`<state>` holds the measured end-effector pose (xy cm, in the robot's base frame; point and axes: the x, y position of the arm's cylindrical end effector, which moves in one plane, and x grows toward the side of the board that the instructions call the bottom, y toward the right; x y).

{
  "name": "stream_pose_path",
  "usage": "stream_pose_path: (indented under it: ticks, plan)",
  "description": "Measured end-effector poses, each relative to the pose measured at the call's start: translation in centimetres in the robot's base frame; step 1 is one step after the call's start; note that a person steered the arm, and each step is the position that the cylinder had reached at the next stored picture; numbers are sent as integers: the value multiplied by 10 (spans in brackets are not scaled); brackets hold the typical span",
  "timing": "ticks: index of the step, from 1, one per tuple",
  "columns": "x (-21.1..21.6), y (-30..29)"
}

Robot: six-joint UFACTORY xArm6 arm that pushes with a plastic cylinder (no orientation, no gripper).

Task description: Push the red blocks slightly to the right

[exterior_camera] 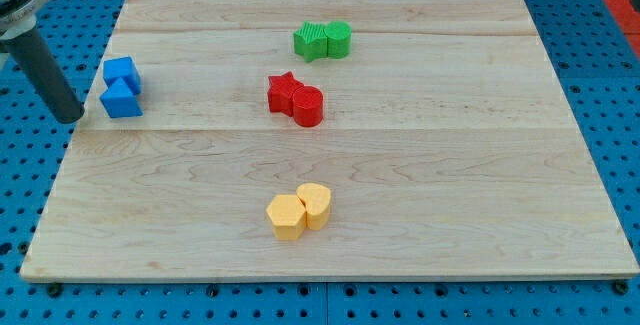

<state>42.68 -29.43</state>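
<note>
Two red blocks (296,100) touching, my tip (72,118) far left

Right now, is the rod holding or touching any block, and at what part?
Nothing is held. My tip sits at the board's left edge, just left of the blue blocks with a small gap, and far from the red blocks.

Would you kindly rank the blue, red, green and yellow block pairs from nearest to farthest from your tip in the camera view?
From my tip, at the view's left edge:
1. Blue blocks, just to its right.
2. Red blocks, mid-board.
3. Yellow blocks, toward the bottom, and green blocks, toward the top: too close to call.
</note>
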Motion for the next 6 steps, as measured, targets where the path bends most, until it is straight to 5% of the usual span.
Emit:
stream_pose_path:
  ticks: [2,3,6]
  plan:
    - [25,39]
    - [33,125]
    - [-24,202]
